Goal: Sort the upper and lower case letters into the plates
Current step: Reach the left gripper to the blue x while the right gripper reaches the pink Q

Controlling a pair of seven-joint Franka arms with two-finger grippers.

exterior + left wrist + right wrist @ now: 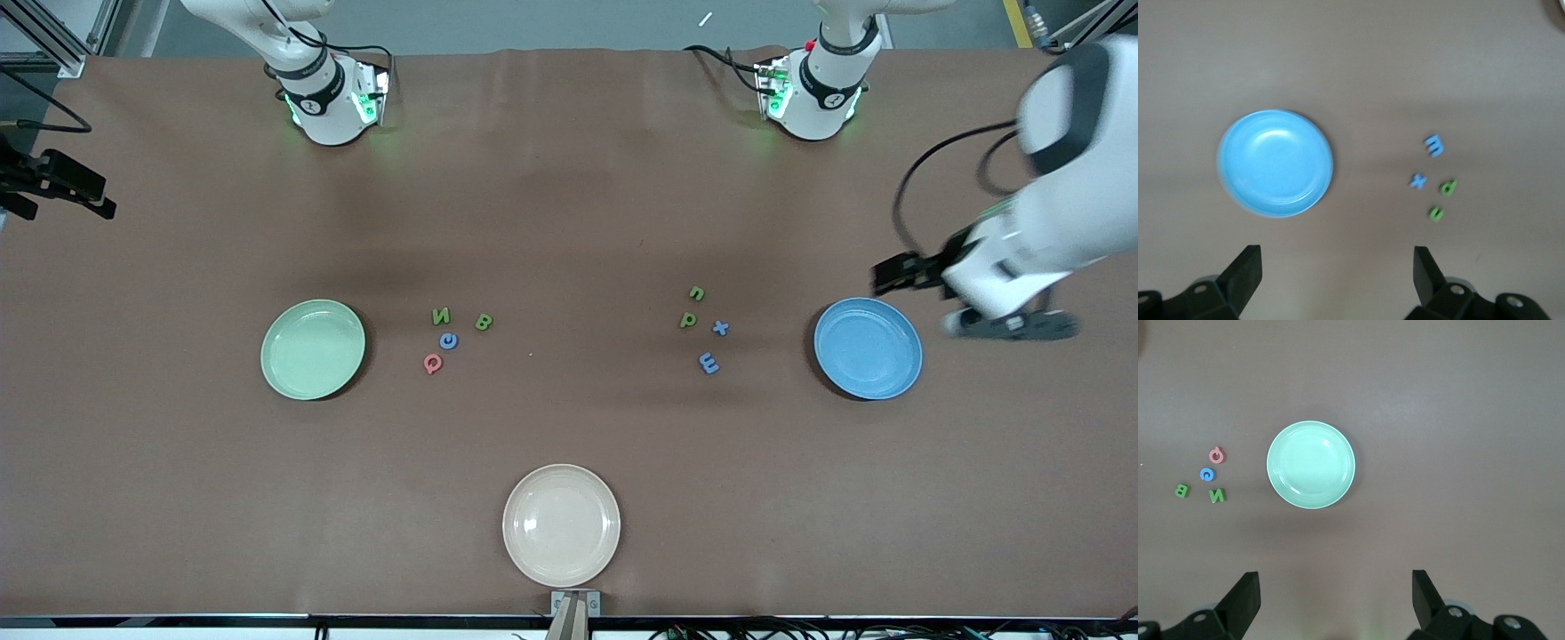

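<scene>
The mint green plate (313, 348) (1311, 464) lies toward the right arm's end, the blue plate (868, 348) (1275, 163) toward the left arm's end. Between them sit two groups of letters. Green N (441, 316), green B (483, 322), blue C (449, 340) and pink Q (432, 363) lie beside the mint plate. Green n (696, 292), green p (689, 319), blue x (720, 328) and blue m (709, 363) lie beside the blue plate. My left gripper (1337, 252) hangs open and empty high over the table beside the blue plate. My right gripper (1335, 579) is open and empty high above the mint plate's area.
A cream-beige plate (561, 524) lies near the table's front edge, nearer the front camera than the letters. A black clamp (53, 182) sticks in at the right arm's end. The left arm (1049, 222) hangs over the table edge by the blue plate.
</scene>
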